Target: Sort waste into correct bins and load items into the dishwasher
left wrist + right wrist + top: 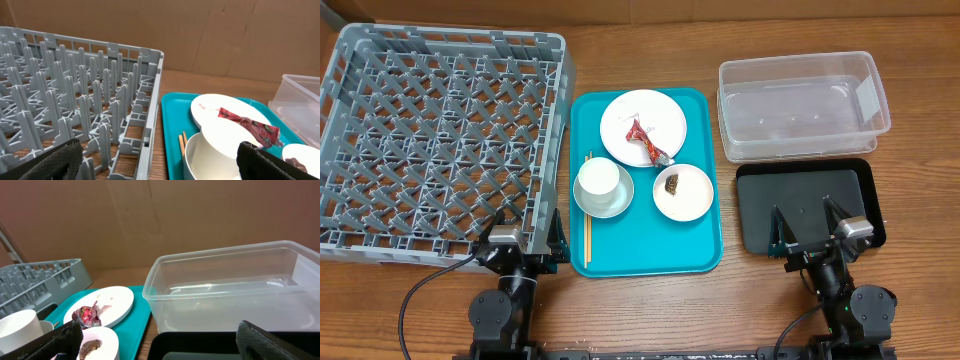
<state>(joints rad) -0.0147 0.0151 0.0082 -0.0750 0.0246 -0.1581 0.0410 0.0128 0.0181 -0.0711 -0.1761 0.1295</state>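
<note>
Both tools gape open: left tool (530, 228), right tool (802, 215). Left of the teal tray (650, 250): latticed grey dish rack (440, 140). On the tray: glossy plate (655, 105) bearing crinkled red-and-silver wrapper (648, 142), wooden chopsticks (588, 220). Right of it: clear rounded tub (798, 62), matte black tray (810, 195).

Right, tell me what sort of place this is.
Likely a lab mock-up of a dish-return station: a grey dish rack and a teal tray of used crockery sit on a wooden table backed by cardboard.

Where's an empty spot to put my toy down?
The black tray and clear tub hold nothing. Bare table lies behind the teal tray, whose near strip is free. Its middle is crowded: plate, cup, bowl.
</note>
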